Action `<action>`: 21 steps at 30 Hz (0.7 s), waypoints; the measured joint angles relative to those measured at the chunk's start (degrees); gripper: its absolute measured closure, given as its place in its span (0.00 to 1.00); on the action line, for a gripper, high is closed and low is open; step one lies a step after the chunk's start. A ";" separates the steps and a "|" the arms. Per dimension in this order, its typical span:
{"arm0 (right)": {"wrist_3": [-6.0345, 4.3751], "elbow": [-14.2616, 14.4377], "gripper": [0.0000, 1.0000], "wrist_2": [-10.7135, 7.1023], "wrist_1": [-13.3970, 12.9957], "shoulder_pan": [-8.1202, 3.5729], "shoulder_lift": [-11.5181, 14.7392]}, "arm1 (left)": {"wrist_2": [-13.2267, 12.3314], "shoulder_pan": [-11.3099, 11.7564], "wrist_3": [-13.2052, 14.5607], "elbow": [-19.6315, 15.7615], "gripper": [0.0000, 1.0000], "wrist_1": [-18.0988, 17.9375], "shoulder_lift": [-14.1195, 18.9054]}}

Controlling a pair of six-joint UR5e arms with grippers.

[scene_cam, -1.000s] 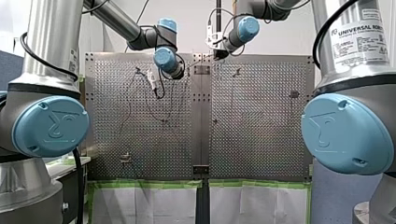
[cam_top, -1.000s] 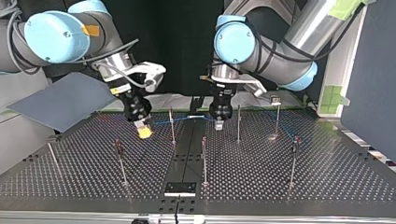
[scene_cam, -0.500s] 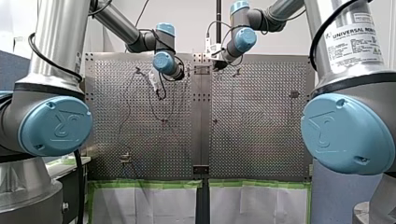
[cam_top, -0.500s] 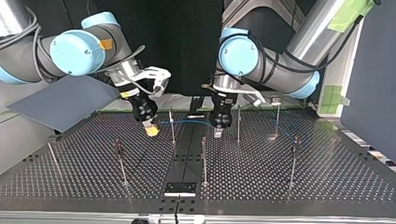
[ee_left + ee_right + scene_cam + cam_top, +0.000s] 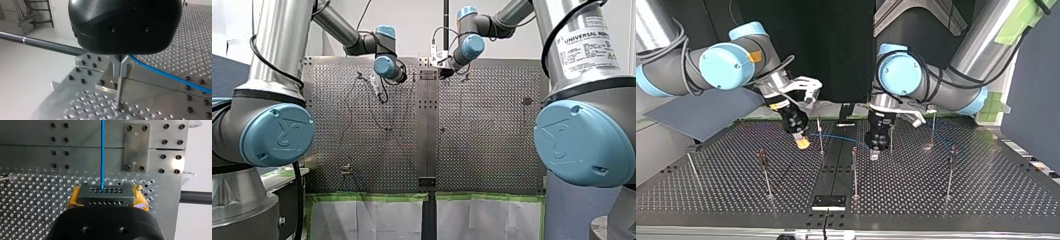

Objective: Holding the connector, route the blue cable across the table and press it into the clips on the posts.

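1. A metal table dotted with small holes fills the scene, and several thin upright posts stand on it. In the top view the room behind is dark. A grey board leans past the table's edge on my right arm's side. In the front view, white sheets hang below the table's near edge.
2. My right gripper hangs low over the table, just beside one of the posts. Its yellow pads are clamped on the two ends of the connector, a flat grey block with rows of small holes.
3. The blue cable leaves the front face of the connector and runs straight ahead of this gripper. It passes just beside a metal plate screwed to the table.
4. In the top view the cable spans the gap above the table, from my right gripper across to my left gripper.
5. My left gripper is black. Its metal fingers are closed together on the cable, which comes out beside them and runs away to one side above the table.
6. A thin rod stands on the table directly under the left fingertips. Whether they touch it cannot be told.
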State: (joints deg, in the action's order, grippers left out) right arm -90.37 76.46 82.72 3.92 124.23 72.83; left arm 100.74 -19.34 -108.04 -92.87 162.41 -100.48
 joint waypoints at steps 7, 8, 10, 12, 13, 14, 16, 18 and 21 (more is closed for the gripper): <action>-0.15 -1.25 1.00 -0.32 -0.06 -0.14 -0.72 | -1.01 1.18 0.54 0.41 1.00 -1.50 -1.91; -0.16 -1.42 1.00 -0.32 -0.06 -0.21 -0.77 | -1.22 1.35 0.50 0.53 1.00 -1.63 -1.95; -0.16 -1.75 1.00 -0.37 -0.06 -0.41 -0.84 | -1.64 1.74 0.39 0.84 1.00 -1.79 -2.00; -0.15 -1.99 1.00 -0.50 -0.06 -0.57 -0.88 | -1.85 2.14 0.34 1.14 1.00 -1.85 -2.04; -0.15 -2.05 1.00 -0.55 -0.07 -0.64 -0.90 | -1.99 2.42 0.32 1.32 1.00 -1.88 -2.06; -0.15 -2.12 1.00 -0.61 -0.06 -0.74 -0.94 | -2.13 2.62 0.31 1.41 1.00 -1.91 -2.08; -0.10 -2.17 1.00 -0.71 -0.07 -0.91 -1.06 | -2.62 3.07 0.30 1.57 1.00 -2.08 -2.11; -0.05 -2.20 1.00 -0.94 -0.10 -1.15 -1.28 | -3.13 3.44 0.29 1.75 1.00 -2.25 -2.24; -0.02 -2.31 1.00 -1.47 -0.14 -1.43 -1.68 | -3.96 3.99 0.29 2.37 1.00 -2.17 -2.83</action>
State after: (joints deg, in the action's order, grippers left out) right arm -90.38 74.14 81.25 3.79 122.80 71.15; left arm 96.77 -15.34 -107.75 -90.50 160.23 -103.31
